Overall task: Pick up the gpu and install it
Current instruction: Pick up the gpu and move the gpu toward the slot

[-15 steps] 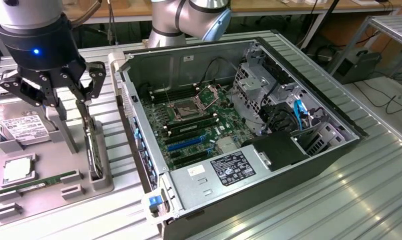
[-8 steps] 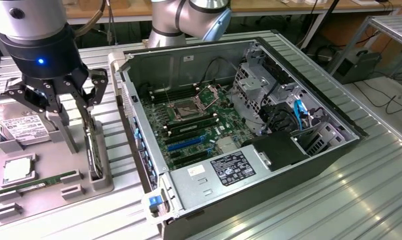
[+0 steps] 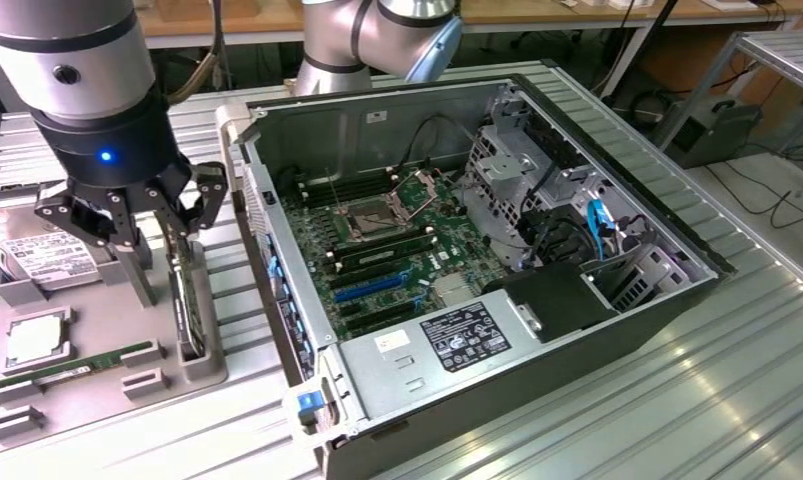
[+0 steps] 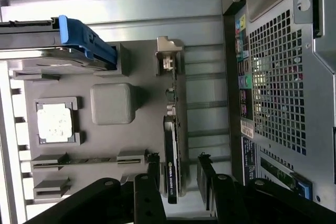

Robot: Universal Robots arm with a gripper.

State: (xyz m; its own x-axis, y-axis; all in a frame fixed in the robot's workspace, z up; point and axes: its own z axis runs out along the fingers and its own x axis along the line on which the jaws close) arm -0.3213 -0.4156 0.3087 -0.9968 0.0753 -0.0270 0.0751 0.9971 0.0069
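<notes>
The gpu (image 3: 185, 312) stands on its edge in a slot of the grey tray (image 3: 108, 395) at the exterior view's left, beside the open computer case (image 3: 481, 250). In the wrist view the gpu (image 4: 172, 150) appears edge-on as a thin dark card, with its silver bracket (image 4: 168, 56) at the far end. My gripper (image 3: 168, 290) hangs over the card and is open. Its two fingertips (image 4: 153, 167) straddle the card, one on each side with gaps, and the gripper (image 4: 178, 169) holds nothing.
On the tray (image 4: 142, 66) also lie a hard drive (image 3: 41, 255), a square processor (image 3: 34, 340) and a green memory stick (image 3: 74, 365). The case's motherboard with blue slots (image 3: 374, 285) lies open upward. The case's perforated rear wall (image 4: 283, 77) stands close beside the tray.
</notes>
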